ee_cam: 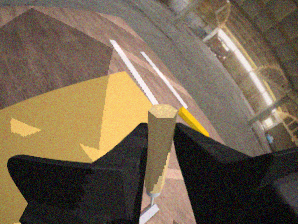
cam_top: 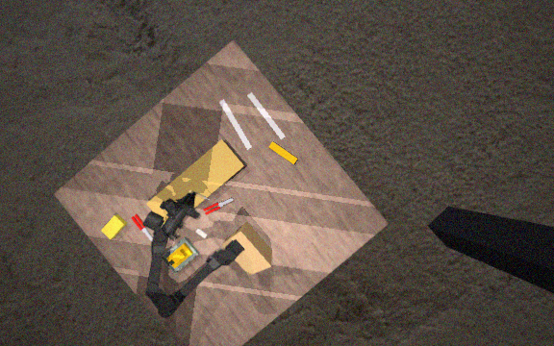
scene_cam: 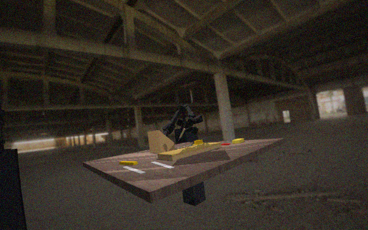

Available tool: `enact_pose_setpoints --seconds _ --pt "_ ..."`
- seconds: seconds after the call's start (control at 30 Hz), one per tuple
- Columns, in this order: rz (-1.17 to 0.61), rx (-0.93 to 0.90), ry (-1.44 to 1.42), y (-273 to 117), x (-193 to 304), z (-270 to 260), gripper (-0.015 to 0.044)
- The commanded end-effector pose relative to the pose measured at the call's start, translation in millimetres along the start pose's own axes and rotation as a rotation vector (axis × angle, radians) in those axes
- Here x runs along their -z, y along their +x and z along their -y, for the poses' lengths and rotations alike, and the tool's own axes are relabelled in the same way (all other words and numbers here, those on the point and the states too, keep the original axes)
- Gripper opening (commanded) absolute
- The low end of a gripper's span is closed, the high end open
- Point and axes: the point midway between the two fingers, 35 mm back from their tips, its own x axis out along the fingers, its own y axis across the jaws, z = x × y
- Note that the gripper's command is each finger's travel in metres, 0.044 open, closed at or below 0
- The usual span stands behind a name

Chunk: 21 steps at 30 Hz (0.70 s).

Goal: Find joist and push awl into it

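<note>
1. Apparently, the last stage is reached: the awl with a faceted tan wooden handle and thin metal shank (scene_cam: pixel 181 134) (ee_cam: pixel 161 145) is grasped between the fingers of the black parallel-jaw gripper (cam_top: pixel 191 199) (scene_cam: pixel 185 125) (ee_cam: pixel 160 128), which are closed on its handle.

2. The yellow stud finder (cam_top: pixel 186 249) (scene_cam: pixel 198 142) is seen lying inside the small grey-green tray (cam_top: pixel 176 269), so its return is judged complete. Whether the joist was found cannot be confirmed from its resting place.

3. The long, flat yellow panel (cam_top: pixel 227 163) (scene_cam: pixel 193 151) (ee_cam: pixel 120 102) is still to be pierced, as far as can be judged. The awl is tilted in the exterior view; it needs to be brought upright over the joist line and driven straight down once.

4. Part of the panel is covered by the arm and crossed by shadow in the top view, so an existing hole cannot be ruled out. The joist is hidden. The awl is not clearly made out from above, and its point is hard to separate from a pale shape behind it in the wrist view.
</note>
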Motion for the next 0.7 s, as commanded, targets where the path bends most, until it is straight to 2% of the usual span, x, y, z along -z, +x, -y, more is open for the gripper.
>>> enact_pose_setpoints --seconds 0.0,0.47,0.67 --pt "0.125 -0.043 0.140 -22 -16 -20 0.0000" --pt "0.375 -0.275 0.571 -95 -33 -68 0.0000" --pt "0.383 -0.290 0.593 -99 -34 -70 0.0000"
